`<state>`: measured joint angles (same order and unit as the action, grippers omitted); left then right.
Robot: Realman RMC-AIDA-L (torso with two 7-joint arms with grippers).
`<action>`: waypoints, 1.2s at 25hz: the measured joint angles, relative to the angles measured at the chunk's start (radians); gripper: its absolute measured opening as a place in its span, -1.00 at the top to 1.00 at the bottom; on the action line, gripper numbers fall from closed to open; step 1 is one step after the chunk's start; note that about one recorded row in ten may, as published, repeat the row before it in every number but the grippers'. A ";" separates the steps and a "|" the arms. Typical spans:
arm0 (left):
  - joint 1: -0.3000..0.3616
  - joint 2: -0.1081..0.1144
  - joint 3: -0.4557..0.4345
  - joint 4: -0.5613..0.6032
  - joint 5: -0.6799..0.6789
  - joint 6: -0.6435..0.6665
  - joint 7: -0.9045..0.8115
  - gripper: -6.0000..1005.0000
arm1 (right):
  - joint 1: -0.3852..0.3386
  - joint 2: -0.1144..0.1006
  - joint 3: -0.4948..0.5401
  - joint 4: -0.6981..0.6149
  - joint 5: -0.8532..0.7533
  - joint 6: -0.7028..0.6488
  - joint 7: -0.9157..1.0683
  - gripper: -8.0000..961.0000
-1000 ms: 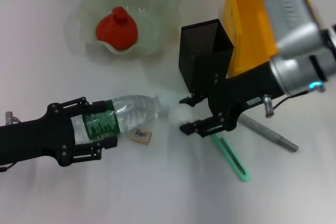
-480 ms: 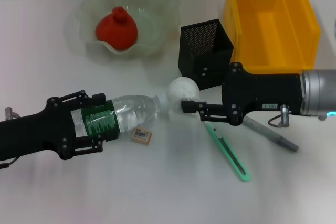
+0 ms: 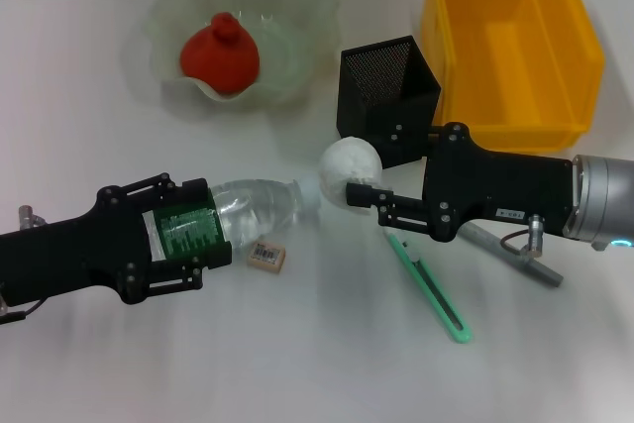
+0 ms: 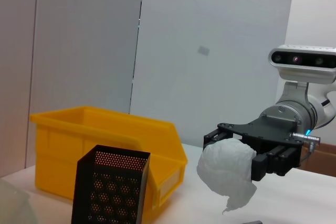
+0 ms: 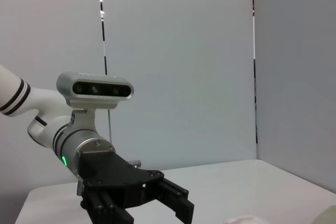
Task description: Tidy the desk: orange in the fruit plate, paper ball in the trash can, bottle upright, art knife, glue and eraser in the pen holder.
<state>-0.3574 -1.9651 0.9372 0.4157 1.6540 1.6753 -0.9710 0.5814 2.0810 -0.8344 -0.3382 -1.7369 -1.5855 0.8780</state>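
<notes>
Two arms busy: only the right gripper loaded, task roughly mid-way.
right gripper [image 3: 359, 194]: fingers closed on the paper ball [image 3: 349, 167], held off the desk just in front of the pen holder [image 3: 388, 96]. A second ago this arm was swinging over the trash can [image 3: 509, 39] with the ball low by the desk; now it is level and the ball is lifted.
meaning: pick looks done; next leg is a carry back over the yellow bin and a release. Pen holder sits in the path, so clearance matters.
left gripper [image 3: 166, 245]: fingers open above the bottle [image 3: 226, 216] at its green label, bottle lying on its side, cap end toward the ball. Gripper has barely shifted over the last second; uprighting not started.
orange [image 3: 220, 53]: already in the fruit plate [image 3: 297, 17], done.
eraser [image 3: 265, 257]: on the desk just beside the bottle, untouched.
art knife [image 3: 428, 285]: green, flat on the desk below the right gripper.
glue [image 3: 511, 255]: the grey stick, I judge, lying partly under the right arm.
pen holder contents: none of the three in yet.
</notes>
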 joint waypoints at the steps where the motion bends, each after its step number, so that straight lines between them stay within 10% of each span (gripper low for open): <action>1: 0.000 0.000 0.000 0.000 0.000 0.000 -0.002 -0.59 | 0.000 0.000 0.000 0.000 0.000 0.000 0.000 -0.11; 30: -0.008 0.003 -0.015 0.000 -0.002 -0.005 -0.017 -0.58 | -0.065 0.004 0.113 0.099 0.553 0.310 -0.234 -0.11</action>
<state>-0.3652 -1.9624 0.9224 0.4156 1.6520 1.6702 -0.9879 0.5160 2.0853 -0.7212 -0.2390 -1.1840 -1.2756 0.6441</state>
